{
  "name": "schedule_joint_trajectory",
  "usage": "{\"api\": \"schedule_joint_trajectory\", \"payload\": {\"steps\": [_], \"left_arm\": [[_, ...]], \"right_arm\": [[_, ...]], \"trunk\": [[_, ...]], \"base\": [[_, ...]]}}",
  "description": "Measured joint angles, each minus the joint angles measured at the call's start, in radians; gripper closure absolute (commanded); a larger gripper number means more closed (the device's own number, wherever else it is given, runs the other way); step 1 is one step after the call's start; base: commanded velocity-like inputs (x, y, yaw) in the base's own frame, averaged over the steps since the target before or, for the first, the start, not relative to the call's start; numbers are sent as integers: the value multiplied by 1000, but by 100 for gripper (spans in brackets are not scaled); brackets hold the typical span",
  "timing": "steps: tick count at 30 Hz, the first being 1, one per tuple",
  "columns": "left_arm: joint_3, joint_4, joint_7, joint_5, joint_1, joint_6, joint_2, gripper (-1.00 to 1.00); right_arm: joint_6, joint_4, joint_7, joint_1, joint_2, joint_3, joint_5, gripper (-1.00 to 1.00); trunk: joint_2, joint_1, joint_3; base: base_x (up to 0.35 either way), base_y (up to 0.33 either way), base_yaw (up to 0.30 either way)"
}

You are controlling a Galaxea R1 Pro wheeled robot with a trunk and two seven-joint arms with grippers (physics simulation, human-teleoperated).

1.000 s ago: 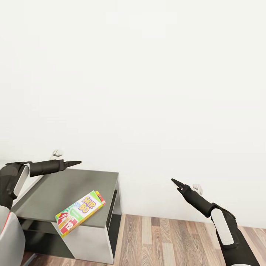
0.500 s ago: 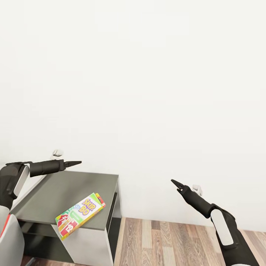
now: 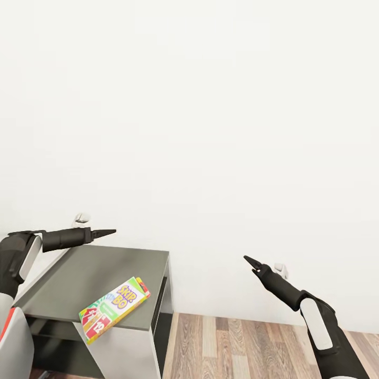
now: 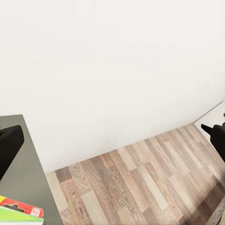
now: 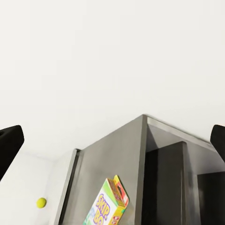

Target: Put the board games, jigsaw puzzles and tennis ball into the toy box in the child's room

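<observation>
A white and green board game (image 3: pixel 113 309) with a red banner lies on the dark grey cabinet top of the table (image 3: pixel 89 268), one end jutting over the front edge. The same game appears in the left wrist view (image 4: pixel 18 214) and the right wrist view (image 5: pixel 106 206). My left gripper (image 3: pixel 109 231) hangs open above the cabinet's back edge, holding nothing. My right gripper (image 3: pixel 247 259) is open in the air to the right of the cabinet, also holding nothing. A tennis ball (image 5: pixel 41 202) rests on the pale table top beyond the cabinet.
A plain white wall (image 3: pixel 210 131) rises just behind the cabinet. Wood-plank floor (image 3: pixel 237 342) lies to the cabinet's right, under my right arm. The cabinet has an open shelf (image 3: pixel 52 329) below its top on the side facing me.
The whole picture has slid slightly, so the camera moved a little; the cabinet and game sit a bit lower in view. Both arms keep their pose.
</observation>
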Motion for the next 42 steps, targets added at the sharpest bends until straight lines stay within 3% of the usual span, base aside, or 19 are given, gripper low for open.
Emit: {"api": "schedule_joint_trajectory", "payload": {"steps": [6,13,17,26,31,34,38,42], "left_arm": [[1,0,-1,0,0,0,1,-100],[1,0,-15,1,0,1,1,-100],[1,0,-59,2,0,1,1,-100],[-2,-1,-217,3,0,-3,-2,-100],[-30,-1,-260,3,0,2,-8,-100],[-59,0,-280,6,0,6,-11,-100],[-70,2,-294,8,0,12,-14,-100],[-74,8,-300,6,1,14,-57,-100]], "right_arm": [[-1,3,-9,0,0,0,0,-100],[-26,87,-14,0,2,4,0,-100],[-66,144,-19,0,12,43,0,-100],[-78,236,-73,-14,58,76,3,-100],[-73,290,-157,-58,115,88,0,-100],[-71,351,-223,-98,149,147,-1,-100],[-71,380,-257,-118,158,189,-11,-100],[-73,391,-272,-124,178,202,-15,-100]], "trunk": [[0,0,0],[0,0,0],[0,0,0],[0,0,0],[0,0,0],[0,0,0],[0,0,0],[0,0,0]], "base": [[-27,13,0],[-206,115,0],[-157,31,0],[-31,4,0],[-1,0,0],[0,0,0],[0,2,0],[0,151,0]]}}
